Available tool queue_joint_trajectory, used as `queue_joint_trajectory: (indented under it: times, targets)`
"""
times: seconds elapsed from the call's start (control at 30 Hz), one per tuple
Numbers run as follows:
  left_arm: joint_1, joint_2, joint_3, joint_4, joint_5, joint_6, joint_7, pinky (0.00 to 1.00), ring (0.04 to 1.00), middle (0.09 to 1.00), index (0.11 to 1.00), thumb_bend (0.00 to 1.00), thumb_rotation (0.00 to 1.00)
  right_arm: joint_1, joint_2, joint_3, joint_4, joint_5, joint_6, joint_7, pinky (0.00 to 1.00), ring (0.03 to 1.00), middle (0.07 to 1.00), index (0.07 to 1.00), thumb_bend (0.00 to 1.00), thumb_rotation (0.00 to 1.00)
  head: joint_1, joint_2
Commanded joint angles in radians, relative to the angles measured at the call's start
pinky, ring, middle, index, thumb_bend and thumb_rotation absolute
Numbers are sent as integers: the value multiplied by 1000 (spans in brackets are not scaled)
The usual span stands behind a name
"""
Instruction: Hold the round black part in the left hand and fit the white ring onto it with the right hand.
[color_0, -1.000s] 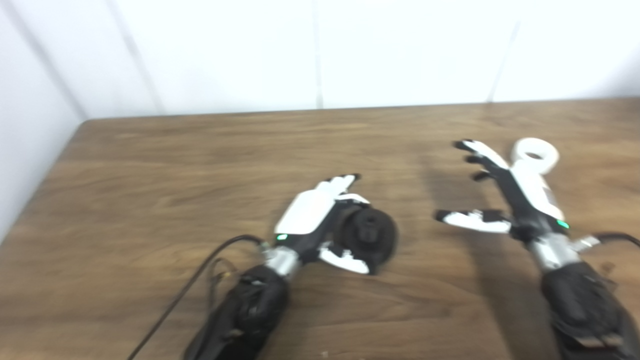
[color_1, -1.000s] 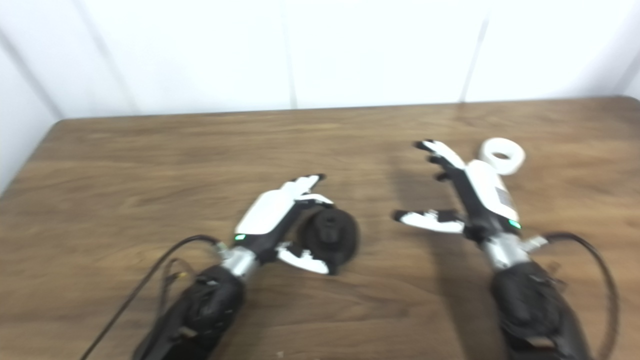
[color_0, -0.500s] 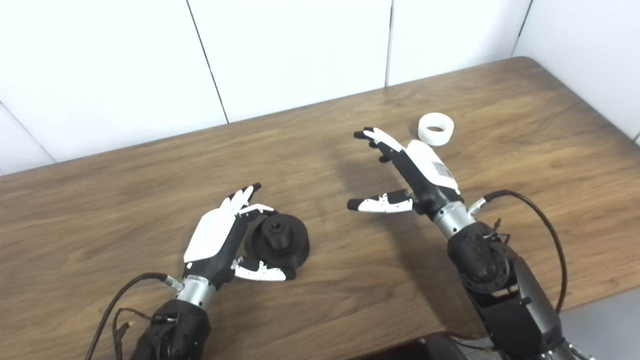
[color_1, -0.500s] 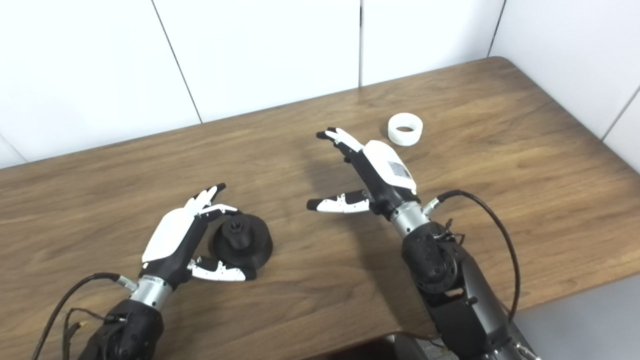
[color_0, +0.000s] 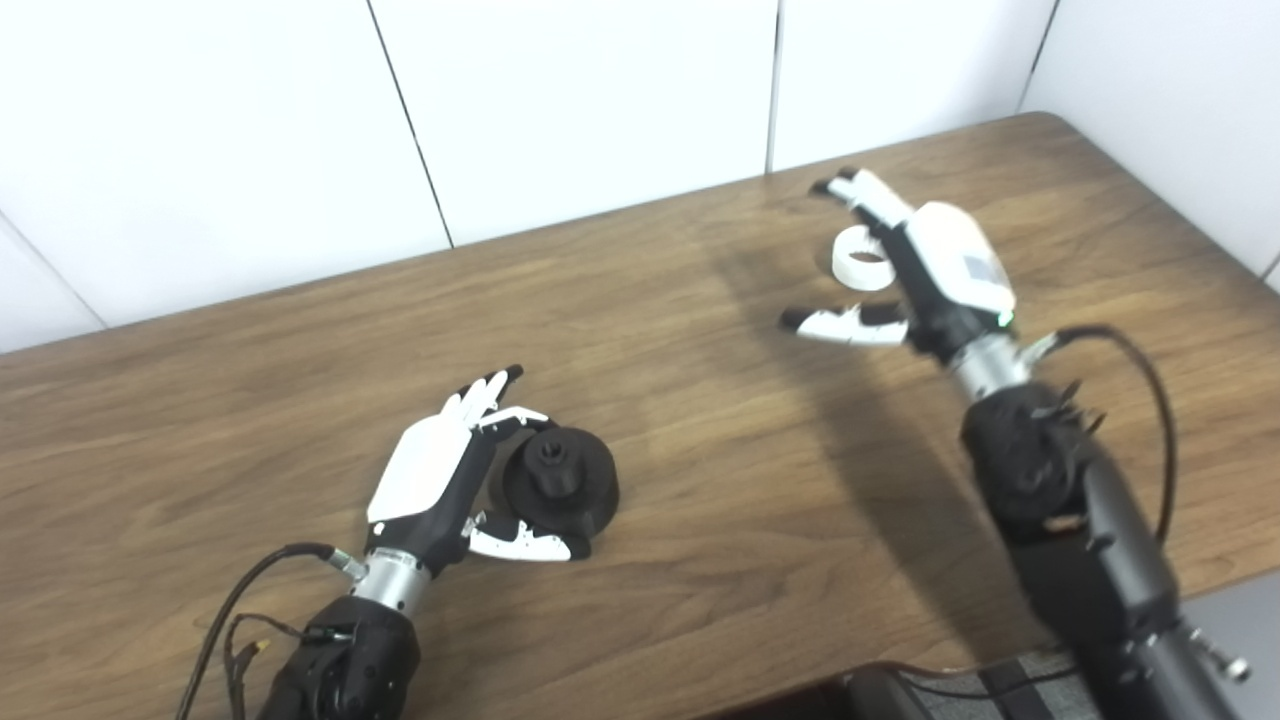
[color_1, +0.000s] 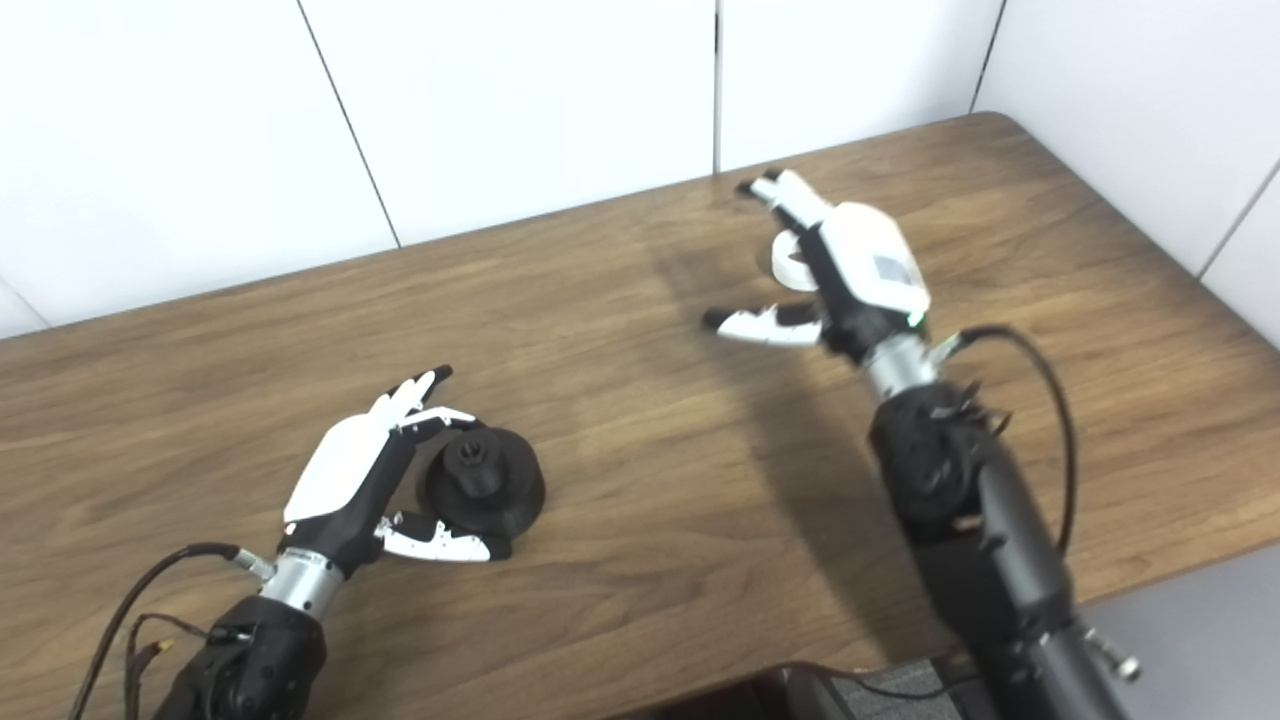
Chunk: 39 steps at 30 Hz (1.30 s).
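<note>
Right hand (color_0: 925, 270) has moved up over the white ring (color_0: 858, 259), fingers spread, holding nothing; ring lies on the table (color_0: 700, 420). Lower straight, pinch its rim. Left hand (color_0: 440, 480) cups the round black part (color_0: 560, 483) between thumb and index finger.

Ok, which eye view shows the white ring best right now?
The left eye view: most of the white ring and its hole show beside the right robot hand, which covers only its right edge. In the right eye view that open hand hides more, leaving a crescent of ring. The ring lies on the table.
</note>
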Motion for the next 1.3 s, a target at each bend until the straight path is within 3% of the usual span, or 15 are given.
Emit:
queue_joint_trajectory:
  times: [0.0,0.13,0.27,0.5,0.67,0.8,0.97,1.27]
  targets:
    - [-23,0,9,9,-4,-18,4,1000,1000,1000,625,948,307,-62,-45,-17,14,-5,7,-5,730,890,944,869,782,398,0,-1]
    - [-18,1,9,14,1,-28,6,1000,1000,1000,627,949,323,-108,-111,-14,68,-8,18,9,676,881,955,870,905,407,-3,-3]
    - [-17,-2,9,23,6,-43,19,1000,1000,1000,625,942,332,-141,-142,-2,89,-35,47,13,668,868,948,869,925,442,0,-5]
    - [-18,-1,11,21,7,-39,17,1000,1000,1000,622,944,320,-193,-185,34,157,-61,116,71,713,892,954,876,966,561,8,-4]
    - [-20,-2,14,21,4,-38,15,1000,1000,1000,621,948,316,-226,-209,67,207,-40,168,167,825,971,997,920,1000,658,13,-5]
    - [-22,-3,15,20,3,-41,14,1000,1000,1000,619,947,342,-251,-208,80,257,-17,188,194,845,992,1000,923,1000,637,14,-5]
    - [-22,-4,14,18,4,-44,15,1000,1000,1000,618,940,341,-284,-227,129,318,-17,203,235,858,998,1000,946,1000,686,20,-3]
    - [-21,-5,15,12,3,-38,9,1000,1000,1000,616,949,350,-298,-239,168,363,11,233,274,869,1000,1000,951,1000,667,29,-2]
